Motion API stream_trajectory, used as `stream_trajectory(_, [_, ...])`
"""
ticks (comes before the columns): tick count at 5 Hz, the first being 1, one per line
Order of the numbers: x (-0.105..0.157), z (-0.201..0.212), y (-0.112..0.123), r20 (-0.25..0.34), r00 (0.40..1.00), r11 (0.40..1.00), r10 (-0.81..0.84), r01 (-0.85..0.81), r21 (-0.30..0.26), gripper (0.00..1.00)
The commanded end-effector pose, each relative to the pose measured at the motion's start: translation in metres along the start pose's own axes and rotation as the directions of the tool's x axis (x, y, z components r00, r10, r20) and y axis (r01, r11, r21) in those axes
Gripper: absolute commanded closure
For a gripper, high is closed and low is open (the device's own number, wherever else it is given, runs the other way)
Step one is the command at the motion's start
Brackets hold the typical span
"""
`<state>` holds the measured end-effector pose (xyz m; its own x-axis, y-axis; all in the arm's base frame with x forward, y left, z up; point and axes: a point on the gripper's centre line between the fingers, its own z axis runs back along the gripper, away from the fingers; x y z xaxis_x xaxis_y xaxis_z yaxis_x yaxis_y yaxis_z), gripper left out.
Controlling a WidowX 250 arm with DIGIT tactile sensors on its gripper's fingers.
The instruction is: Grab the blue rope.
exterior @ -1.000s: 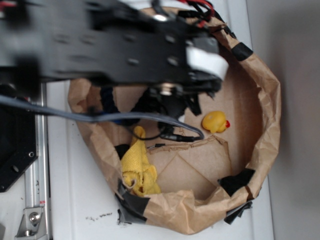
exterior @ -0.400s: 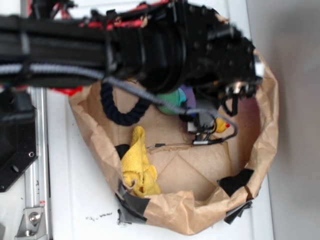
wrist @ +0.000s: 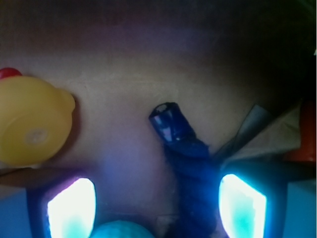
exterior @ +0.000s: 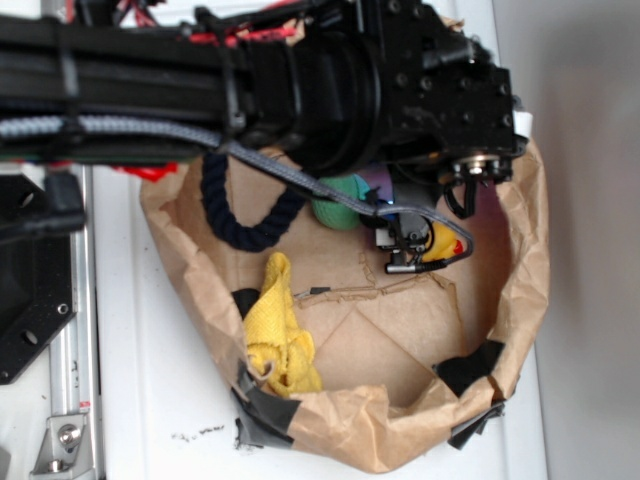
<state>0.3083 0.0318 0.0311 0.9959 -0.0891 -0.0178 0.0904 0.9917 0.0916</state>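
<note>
Beside the blue rope (wrist: 181, 144) sit a yellow duck (wrist: 30, 121) and green ball (exterior: 340, 205).

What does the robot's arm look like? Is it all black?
Mostly black: the arm is made of chunky black blocks with small screw holes. A grey braided cable runs along it, and red wires peek out on top. In the wrist view the gripper has glowing pale finger pads.

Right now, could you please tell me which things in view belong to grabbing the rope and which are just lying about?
For the job: blue rope, tool.
Lying about: yellow duck, yellow cloth, green ball, paper bag.
</note>
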Motion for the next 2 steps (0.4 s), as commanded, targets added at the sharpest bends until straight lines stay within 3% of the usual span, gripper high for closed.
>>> stream_trajectory(1, [-0.0051,-0.0004,0.0297,0.049,0.98,0.981,-0.193,0.19,0.047,0.0])
stream_trajectory(2, [-0.0049,0.0,0.0239,0.024,0.981,0.979,-0.195,0.193,0.062,0.74])
